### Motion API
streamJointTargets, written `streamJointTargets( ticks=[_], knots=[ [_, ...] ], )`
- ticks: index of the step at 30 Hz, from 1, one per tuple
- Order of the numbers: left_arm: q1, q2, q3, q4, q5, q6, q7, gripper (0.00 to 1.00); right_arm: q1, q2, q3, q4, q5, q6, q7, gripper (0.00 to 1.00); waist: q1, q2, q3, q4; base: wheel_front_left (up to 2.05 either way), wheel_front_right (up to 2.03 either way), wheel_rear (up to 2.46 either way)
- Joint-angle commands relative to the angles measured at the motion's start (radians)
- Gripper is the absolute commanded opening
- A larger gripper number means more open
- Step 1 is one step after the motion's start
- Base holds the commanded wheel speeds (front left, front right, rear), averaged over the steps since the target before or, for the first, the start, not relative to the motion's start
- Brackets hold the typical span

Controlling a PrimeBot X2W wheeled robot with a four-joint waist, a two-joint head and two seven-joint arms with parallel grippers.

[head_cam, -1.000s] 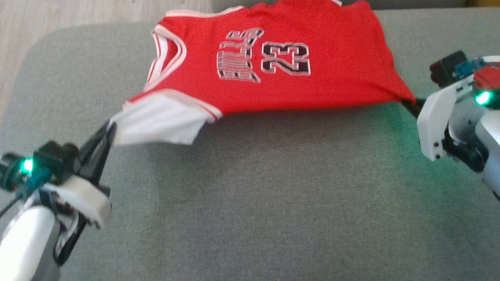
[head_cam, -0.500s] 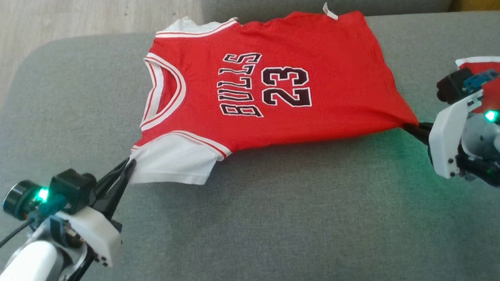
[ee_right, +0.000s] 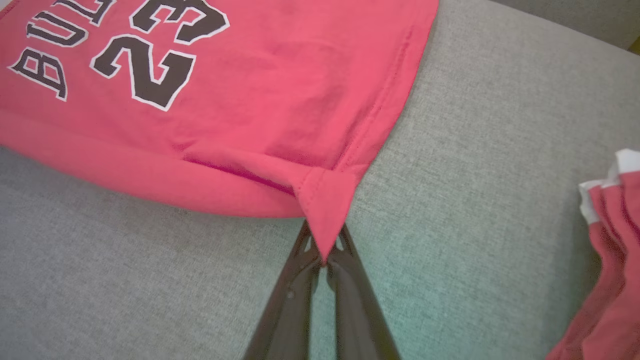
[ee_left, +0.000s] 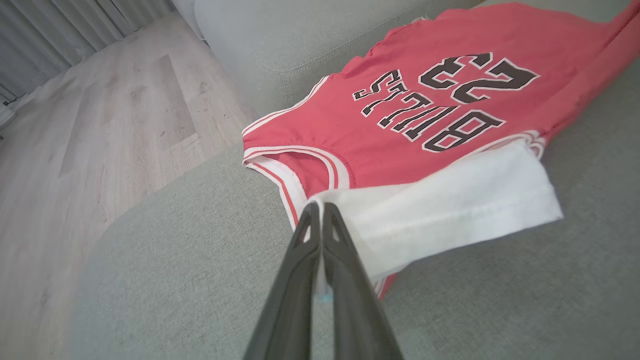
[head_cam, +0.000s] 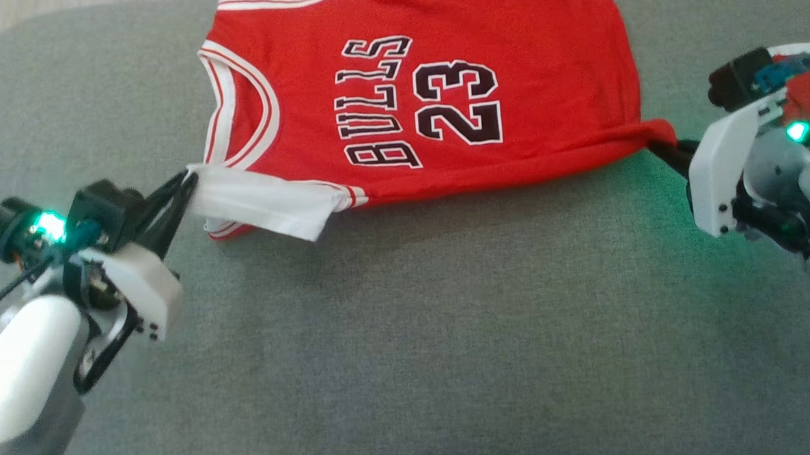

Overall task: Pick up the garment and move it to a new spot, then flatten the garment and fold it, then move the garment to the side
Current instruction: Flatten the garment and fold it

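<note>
You have the red jersey [head_cam: 440, 82] lying front up on the grey sofa cushion [head_cam: 410, 337], toward its far side, with "BULLS" and "23" in black, white-edged print running sideways in the head view. The neckline carries white and red stripes, and a white sleeve [head_cam: 267, 206] sits at the near left corner. Your left gripper [head_cam: 186, 184] has its jaws pinched tight on the edge of that sleeve. Your right gripper [head_cam: 656, 145] has its jaws closed on the jersey's near hem corner, the cloth drawn to a point between the fingers. Near the right arm lies a second red and white cloth [ee_right: 610, 260]. Pale wooden floor [ee_left: 100, 125] shows beyond the cushion's left end
</note>
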Motion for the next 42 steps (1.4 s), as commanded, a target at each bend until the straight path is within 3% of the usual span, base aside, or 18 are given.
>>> streamJointTargets(
  ticks=[1, 14, 24, 25, 28, 32, 35, 39, 42],
  knots=[
    [-0.082, 0.035, 0.034, 0.002, 0.015, -0.005, 0.002, 0.0, -0.028, -0.002, -0.017, -0.006, -0.016, -0.001, 0.001, 0.0, -0.0002, -0.0001, 0.018, -0.007, 0.0, 0.0, 0.0],
    [-0.324, 0.012, -0.084, 0.232, 0.06, -0.017, -0.005, 0.0, -0.127, 0.098, -0.043, 0.11, -0.073, -0.001, -0.022, 0.0, -0.0002, -0.0001, 0.089, -0.026, 0.0, 0.0, 0.0],
    [-0.492, -0.043, -0.149, 0.422, 0.089, -0.018, -0.084, 0.0, -0.213, 0.161, -0.044, 0.195, -0.11, -0.001, -0.089, 0.0, -0.0002, -0.0001, 0.14, -0.04, 0.0, 0.0, 0.0],
    [-0.514, -0.075, -0.141, 0.461, 0.079, -0.013, -0.11, 1.0, -0.23, 0.166, -0.034, 0.215, -0.14, -0.001, -0.117, 1.0, -0.0002, -0.0001, 0.146, -0.04, 0.0, 0.0, 0.0],
    [-0.542, -0.116, -0.105, 0.515, 0.055, 0.027, -0.175, 1.0, -0.246, 0.192, -0.062, 0.246, -0.142, -0.001, -0.185, 1.0, -0.0002, -0.0001, 0.145, -0.04, 0.0, 0.0, 0.0],
    [-0.56, -0.162, -0.045, 0.559, 0.035, 0.122, -0.319, 1.0, -0.252, 0.231, -0.136, 0.278, -0.146, -0.001, -0.377, 1.0, -0.0002, -0.0001, 0.126, -0.032, 0.0, 0.0, 0.0],
    [-0.545, -0.194, 0.0, 0.564, 0.005, 0.165, -0.414, 1.0, -0.233, 0.262, -0.19, 0.3, -0.155, -0.001, -0.531, 1.0, -0.0002, -0.0001, 0.099, -0.025, 0.0, 0.0, 0.0],
    [-0.482, -0.225, 0.053, 0.503, -0.013, 0.211, -0.45, 1.0, -0.181, 0.31, -0.281, 0.316, -0.162, -0.001, -0.715, 1.0, -0.0002, -0.0001, 0.054, -0.014, 0.0, 0.0, 0.0],
    [-0.393, -0.239, 0.113, 0.355, 0.006, 0.247, -0.452, 1.0, -0.122, 0.34, -0.363, 0.292, -0.196, -0.001, -0.757, 1.0, -0.0002, -0.0001, 0.025, -0.012, 0.0, 0.0, 0.0]
  ],
)
